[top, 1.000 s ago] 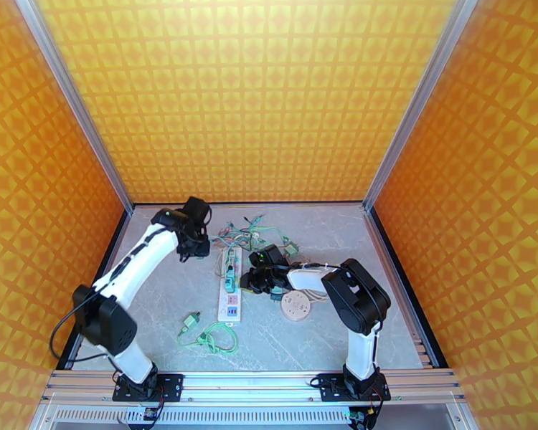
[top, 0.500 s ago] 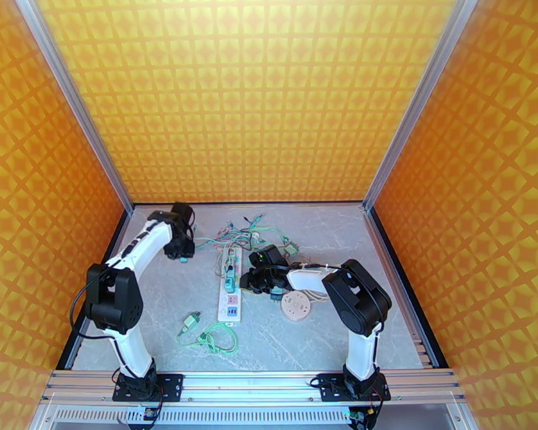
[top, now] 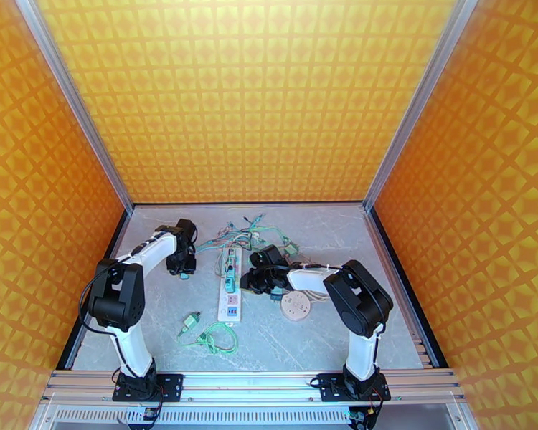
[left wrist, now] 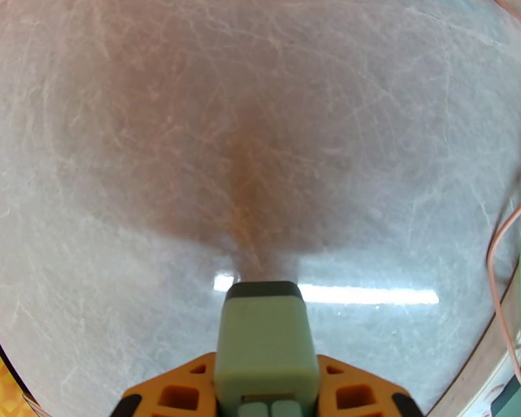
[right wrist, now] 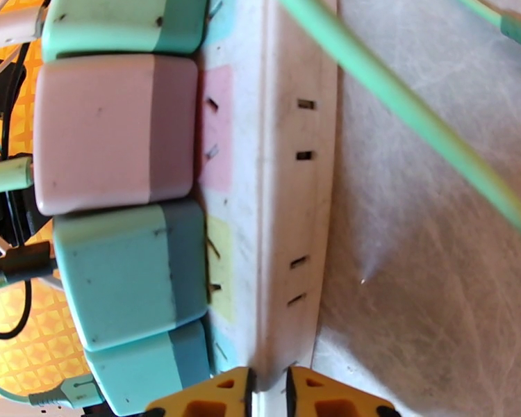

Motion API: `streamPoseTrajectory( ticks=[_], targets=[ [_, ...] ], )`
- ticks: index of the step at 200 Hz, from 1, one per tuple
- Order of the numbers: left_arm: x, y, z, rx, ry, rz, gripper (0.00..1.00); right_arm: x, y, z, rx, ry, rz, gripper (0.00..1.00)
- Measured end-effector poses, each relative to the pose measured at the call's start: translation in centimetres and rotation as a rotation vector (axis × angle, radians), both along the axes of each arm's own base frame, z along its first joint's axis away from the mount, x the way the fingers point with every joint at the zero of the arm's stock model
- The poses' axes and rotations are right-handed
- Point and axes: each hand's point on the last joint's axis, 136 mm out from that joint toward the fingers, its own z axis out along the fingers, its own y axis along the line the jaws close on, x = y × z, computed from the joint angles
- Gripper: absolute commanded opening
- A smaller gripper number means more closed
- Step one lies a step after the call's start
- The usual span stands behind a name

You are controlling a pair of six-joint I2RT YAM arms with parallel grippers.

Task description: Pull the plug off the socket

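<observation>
Pale green plug (left wrist: 266,335) is off the socket and sits clamped between the orange fingers (left wrist: 170,392) of the left gripper (left wrist: 266,366). Its long axis runs straight out along the fingers, nose down toward the bare table (left wrist: 191,133), just above it or touching, can't tell which.

From above, the power strip (top: 229,307) lies at 3 o'clock of that plug, near but apart, with its long axis running 12 to 6. Loose wires (top: 249,225) are bunched at its 12 o'clock end.

Right gripper (right wrist: 267,383) is clenched on the long edge of the strip, coming in from its 3 o'clock side, and looks to be pinning it down. The wrist view shows at least 2 more plugs seated there, a pink plug (right wrist: 108,133) and a teal plug (right wrist: 128,272) side by side.

Judgement: this plug only needs letting go, with table right under the jaws. For any next pull the left arm is the free one. The seated plugs lie at its 3 o'clock, and it should pull away from the strip face while the right arm holds the strip.
</observation>
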Motion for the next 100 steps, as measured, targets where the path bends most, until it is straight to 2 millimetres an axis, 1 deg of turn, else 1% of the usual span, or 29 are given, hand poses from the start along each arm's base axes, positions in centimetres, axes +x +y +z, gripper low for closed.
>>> streamPoseTrajectory(
  ticks=[27, 44, 57, 66, 84, 100],
  targets=[
    [0.0, -0.8, 0.1, -0.038, -0.005, 0.007, 0.55, -0.1, -0.2, 0.0, -0.016, 0.005, -0.003, 0.20],
    [0.0, -1.4, 0.7, -0.074, -0.016, 0.017, 0.73, -0.4, -0.7, -0.5, -0.047, 0.019, -0.009, 0.20],
    [0.0, -1.9, 1.7, -0.099, -0.039, 0.022, 0.75, -0.9, -1.3, -1.1, -0.078, 0.042, -0.014, 0.20],
    [0.0, -2.3, 2.8, -0.116, -0.066, 0.018, 0.78, -1.1, -1.5, -1.4, -0.089, 0.051, -0.017, 0.20],
    [-0.2, -3.3, 5.5, -0.150, -0.135, 0.011, 0.76, -1.3, -1.7, -1.6, -0.099, 0.060, -0.019, 0.20],
    [-1.1, -4.5, 7.8, -0.183, -0.195, 0.002, 0.75, -1.2, -1.7, -1.6, -0.100, 0.059, -0.020, 0.20]
  ],
)
